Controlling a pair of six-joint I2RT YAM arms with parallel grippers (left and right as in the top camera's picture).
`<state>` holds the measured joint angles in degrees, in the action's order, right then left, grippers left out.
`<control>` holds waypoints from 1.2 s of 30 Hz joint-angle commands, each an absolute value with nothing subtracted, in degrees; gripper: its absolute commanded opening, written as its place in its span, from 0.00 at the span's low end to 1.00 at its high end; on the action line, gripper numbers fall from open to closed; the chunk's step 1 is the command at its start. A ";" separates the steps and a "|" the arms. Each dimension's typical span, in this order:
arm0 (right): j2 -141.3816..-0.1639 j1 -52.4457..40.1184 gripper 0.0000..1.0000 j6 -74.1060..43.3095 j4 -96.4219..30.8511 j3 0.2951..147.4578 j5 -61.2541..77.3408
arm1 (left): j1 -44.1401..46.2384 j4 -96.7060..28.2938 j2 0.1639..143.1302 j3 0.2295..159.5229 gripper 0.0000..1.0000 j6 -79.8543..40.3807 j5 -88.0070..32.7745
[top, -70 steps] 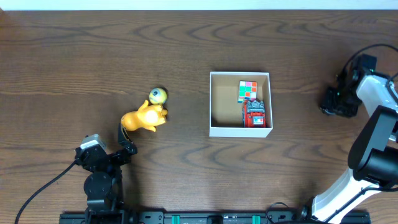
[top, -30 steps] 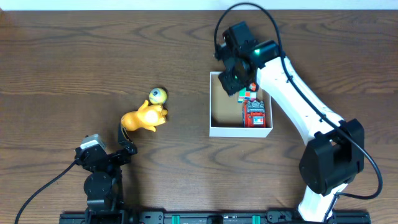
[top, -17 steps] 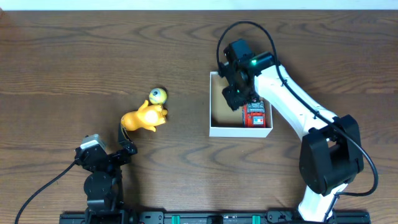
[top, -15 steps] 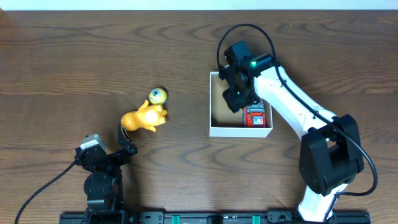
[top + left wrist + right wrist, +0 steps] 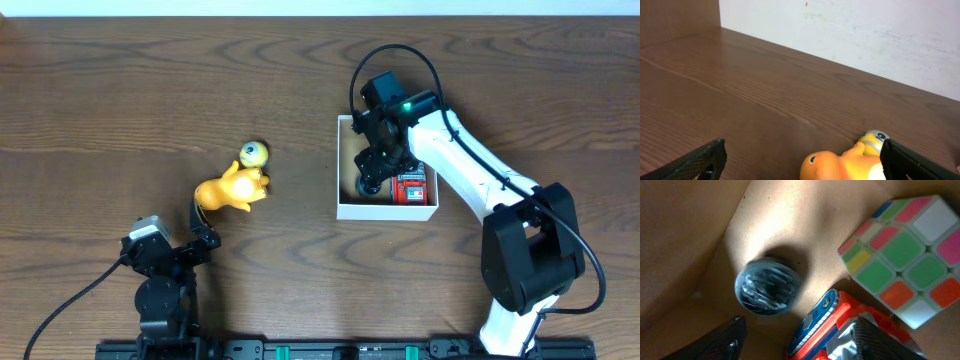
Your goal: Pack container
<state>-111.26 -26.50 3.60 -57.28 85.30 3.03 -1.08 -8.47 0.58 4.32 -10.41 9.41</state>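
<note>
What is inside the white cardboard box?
In the box, a dark ball, a puzzle cube and a red toy vehicle lie on the brown floor. Overhead, the right arm hides the cube.

Right wrist: puzzle cube (image 5: 905,255) cut off at 3 o'clock, red toy (image 5: 840,327) at 6 o'clock. Left wrist: orange toy (image 5: 840,164) cut off at 6 o'clock. Overhead: right arm (image 5: 470,150) covers the cube.

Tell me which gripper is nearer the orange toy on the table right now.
Left. The left gripper sits open just short of the orange toy, not touching it. The right gripper reaches down into the container, well off to the toy's right.
</note>
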 commanded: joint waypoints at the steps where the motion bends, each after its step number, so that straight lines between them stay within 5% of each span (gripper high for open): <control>1: -109.84 -27.16 0.73 3.73 -56.12 85.03 2.81 | -1.28 -8.86 0.30 2.68 0.98 -9.45 9.87; 14: -109.82 -24.86 0.74 0.86 -52.36 98.70 -1.54 | -1.28 -8.86 0.30 2.68 0.98 -9.45 9.87; 23: -109.82 -13.93 0.79 -1.78 -59.57 109.95 -15.03 | -1.28 -8.86 0.30 2.68 0.98 -9.45 9.87; 30: -109.82 -3.01 0.99 -5.10 -62.52 110.24 -14.76 | -1.28 -8.86 0.30 2.68 0.98 -9.45 9.87; 36: -109.82 2.35 0.99 -5.10 -62.61 110.24 -14.76 | -1.28 -8.86 0.30 2.68 0.98 -9.45 9.87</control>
